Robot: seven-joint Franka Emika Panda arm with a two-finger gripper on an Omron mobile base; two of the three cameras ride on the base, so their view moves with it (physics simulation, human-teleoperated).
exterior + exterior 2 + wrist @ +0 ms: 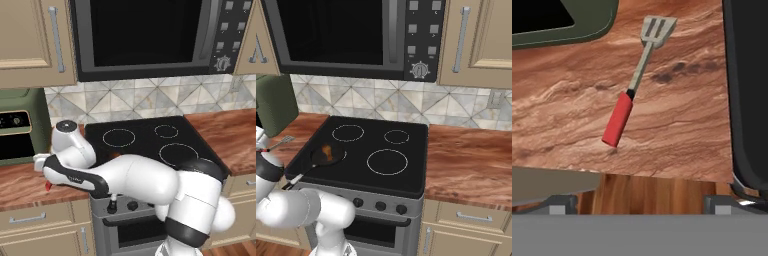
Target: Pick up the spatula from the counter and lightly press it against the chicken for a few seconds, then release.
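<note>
Beige cabinets (481, 40), grey tiled backsplash (381, 105), reddish wood counter (471, 165), black stove (411, 175).

Even, flat rendered light, moderately bright, from overhead. Soft sheen on the white arm (145, 180). Faint soft shadow beside the spatula (635, 81) on the worktop (677, 130). All views low-res, slightly soft, straight-edged.
</note>
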